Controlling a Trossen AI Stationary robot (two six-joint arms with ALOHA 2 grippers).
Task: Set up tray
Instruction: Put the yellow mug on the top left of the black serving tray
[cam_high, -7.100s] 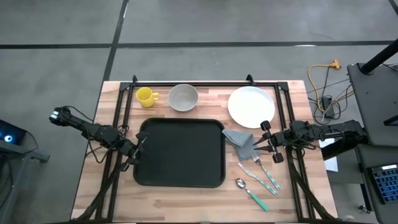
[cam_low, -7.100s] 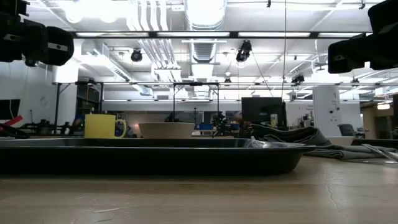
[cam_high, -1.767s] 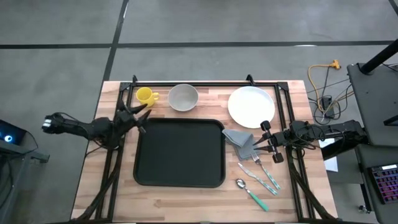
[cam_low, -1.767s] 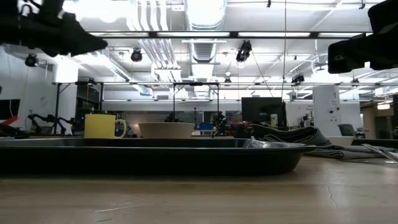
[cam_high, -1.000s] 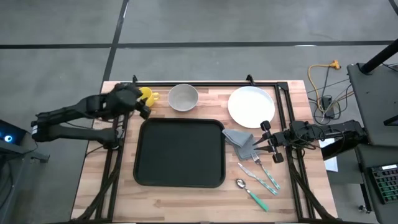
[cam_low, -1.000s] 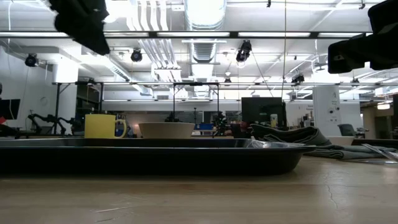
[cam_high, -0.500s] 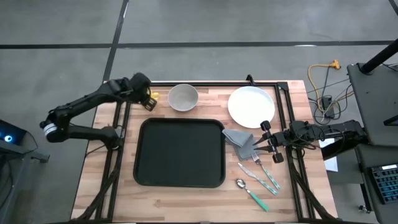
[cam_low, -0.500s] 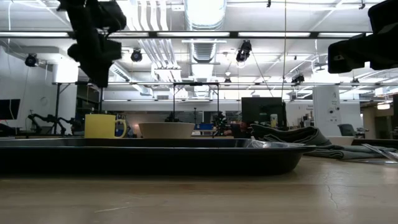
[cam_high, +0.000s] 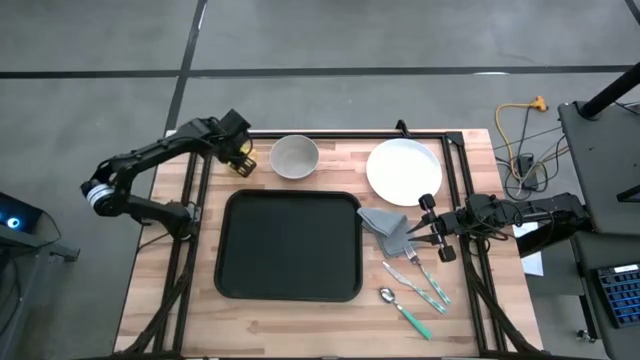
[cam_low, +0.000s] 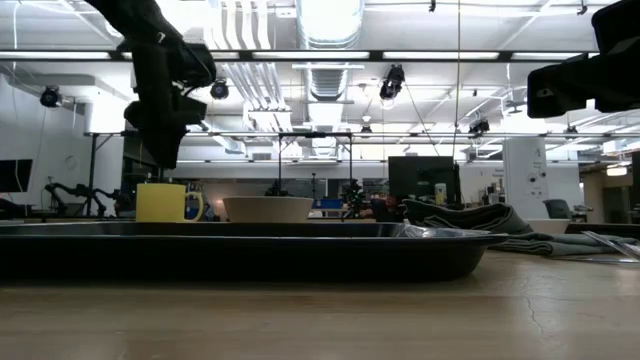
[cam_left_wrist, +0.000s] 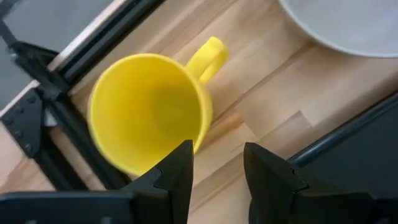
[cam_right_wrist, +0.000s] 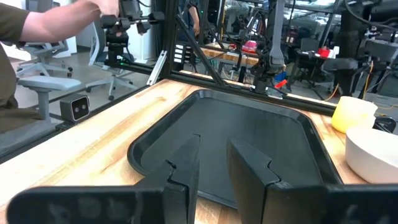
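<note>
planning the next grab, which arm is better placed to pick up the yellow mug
The left. Its gripper hovers right above the yellow mug at the table's far left corner, fingers open. The right gripper waits across the table by the grey napkin, with the tray and bowl between.

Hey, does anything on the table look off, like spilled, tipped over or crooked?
Nothing stands out. The yellow mug and bowl stand upright, the tray lies square and empty, and the left claw hovers open above the mug. The grey napkin is loosely crumpled, nothing more.
</note>
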